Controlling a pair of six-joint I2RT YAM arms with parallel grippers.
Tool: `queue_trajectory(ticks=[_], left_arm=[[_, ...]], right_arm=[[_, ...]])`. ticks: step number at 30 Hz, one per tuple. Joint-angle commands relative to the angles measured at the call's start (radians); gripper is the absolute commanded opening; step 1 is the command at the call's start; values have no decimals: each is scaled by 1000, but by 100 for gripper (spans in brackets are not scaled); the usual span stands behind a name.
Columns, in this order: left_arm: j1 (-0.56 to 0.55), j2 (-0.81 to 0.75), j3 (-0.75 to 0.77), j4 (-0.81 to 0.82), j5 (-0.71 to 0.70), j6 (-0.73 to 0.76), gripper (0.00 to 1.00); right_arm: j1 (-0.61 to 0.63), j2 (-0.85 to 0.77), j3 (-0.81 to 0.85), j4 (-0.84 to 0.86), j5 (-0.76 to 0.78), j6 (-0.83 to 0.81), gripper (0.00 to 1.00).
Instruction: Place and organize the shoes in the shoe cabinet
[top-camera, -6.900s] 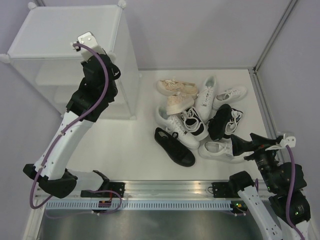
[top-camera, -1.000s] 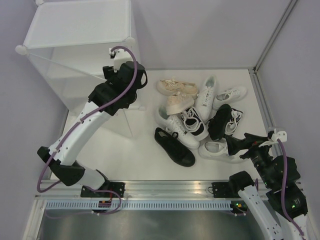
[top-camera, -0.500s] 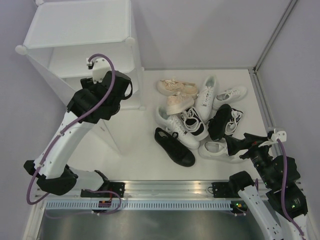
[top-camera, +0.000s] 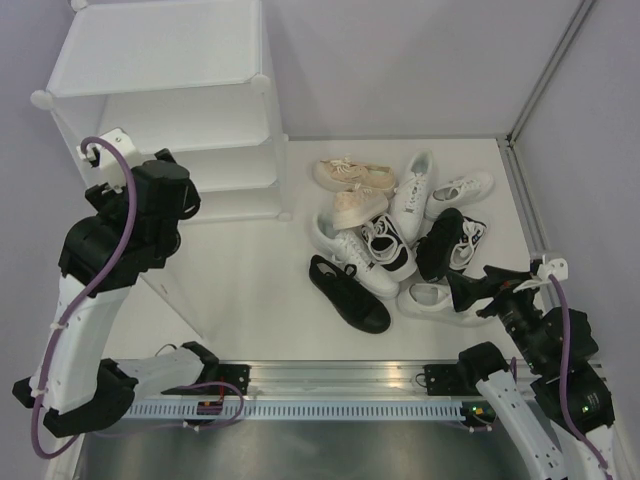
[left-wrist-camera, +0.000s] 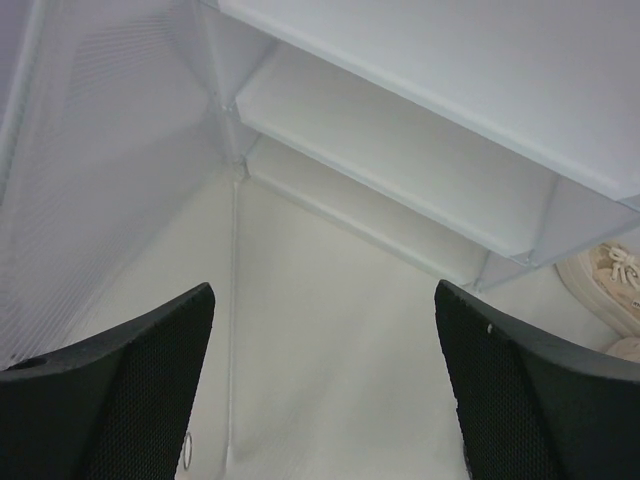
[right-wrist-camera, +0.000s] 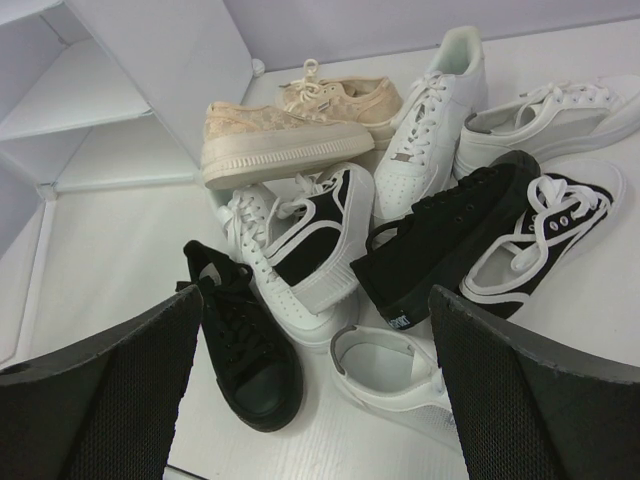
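White table (top-camera: 260, 290): left gripper (left-wrist-camera: 322, 290) spread wide and empty, cabinet (left-wrist-camera: 400, 150) shelves just ahead; right gripper (right-wrist-camera: 315, 295) wide and empty too, shoes (right-wrist-camera: 300, 240) heaped ahead.

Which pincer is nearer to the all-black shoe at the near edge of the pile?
Right. The right pincer hovers open just right of the all-black shoe, beyond one white shoe. The left pincer is far left, before the open cabinet.

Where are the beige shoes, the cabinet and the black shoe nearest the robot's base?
Beige shoes (right-wrist-camera: 268, 135), right wrist view: side of the nearer one.
Cabinet (top-camera: 160, 45), top view: its top panel.
Black shoe (top-camera: 351, 296), top view: its laces.
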Motion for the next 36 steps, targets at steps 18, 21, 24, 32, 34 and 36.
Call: queue_trajectory(ticks=[18,21,24,32,34,36], left_arm=[[150,-143,-47,-204,-141,108,100],[161,-170,-47,-204,-163,121,100],[167,-192,-52,-201,-198,125,100],[167,-181,-147,-18,18,193,100],[167,-153,-167,12,61,176,100],[167,-135,-187,24,81,164,100]], right_arm=[[6,46,-10,24,-38,-22,98],[6,49,-10,23,-39,-23,98],[6,51,-11,26,-39,-26,98],[4,51,-16,32,-66,-25,98],[6,49,-16,30,-66,-26,98],[4,48,-16,29,-64,-26,98]])
